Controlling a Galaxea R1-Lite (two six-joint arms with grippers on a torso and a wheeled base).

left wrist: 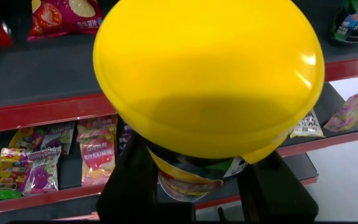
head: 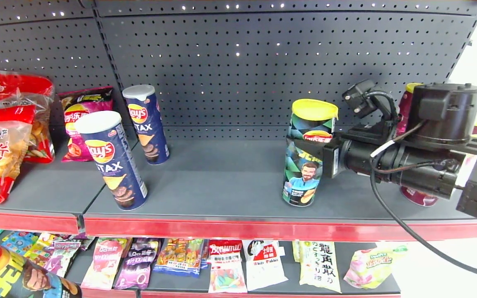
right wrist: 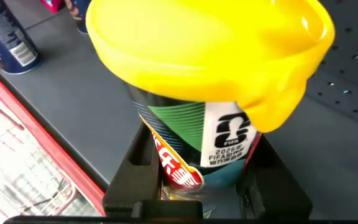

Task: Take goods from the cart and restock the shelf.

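The right gripper (right wrist: 194, 186) clasps the first can (head: 309, 153) on the shelf (head: 230, 178), and the left gripper (left wrist: 194, 186) clasps the second can (left wrist: 210, 74), not yet placed.

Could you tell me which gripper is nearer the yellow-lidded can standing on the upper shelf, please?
Right. The right gripper clasps the standing can; the left gripper holds a second can low, far left.

Right gripper (head: 308, 152), left gripper (left wrist: 197, 186) — both clamped

Two blue cans (head: 114, 161) and three snack bags (head: 83, 124) upper left; two green cans (head: 309, 153); one red can (head: 418, 196) far right.
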